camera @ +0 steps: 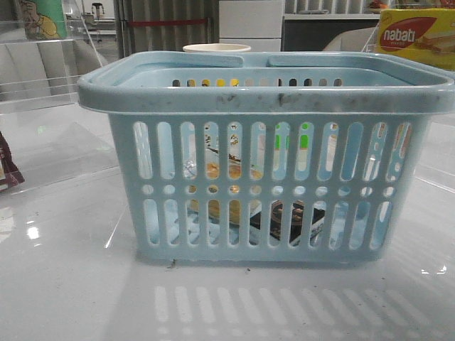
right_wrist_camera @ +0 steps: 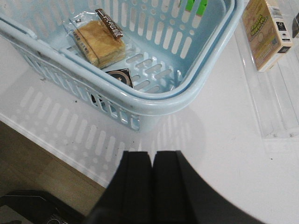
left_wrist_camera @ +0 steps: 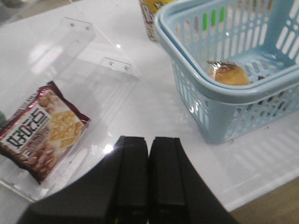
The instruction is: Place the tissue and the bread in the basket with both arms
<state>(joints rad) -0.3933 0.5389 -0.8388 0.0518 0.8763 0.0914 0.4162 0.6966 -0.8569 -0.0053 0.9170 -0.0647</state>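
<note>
The light-blue basket (camera: 266, 106) fills the middle of the front view and also shows as the basket (left_wrist_camera: 243, 91) and the basket (right_wrist_camera: 154, 95) in the wrist views. The wrapped golden bread (right_wrist_camera: 100, 43) lies on its floor, seen too as the bread (left_wrist_camera: 228, 74) and through the slots as the bread (camera: 222, 170). The black tissue (right_wrist_camera: 120, 77) lies flat beside it inside the basket; the tissue (camera: 288, 215) shows through the slots. My left gripper (left_wrist_camera: 149, 140) is shut and empty over the table left of the basket. My right gripper (right_wrist_camera: 152, 154) is shut and empty near the table's front edge.
A dark red-brown cracker packet (left_wrist_camera: 39, 133) lies on a clear acrylic sheet (left_wrist_camera: 100, 77) left of the basket. A yellow box (right_wrist_camera: 266, 32) sits on another clear tray at the right. A yellow-and-red nabati box (camera: 416, 37) and a yellow container with a whitish lid stand behind the basket.
</note>
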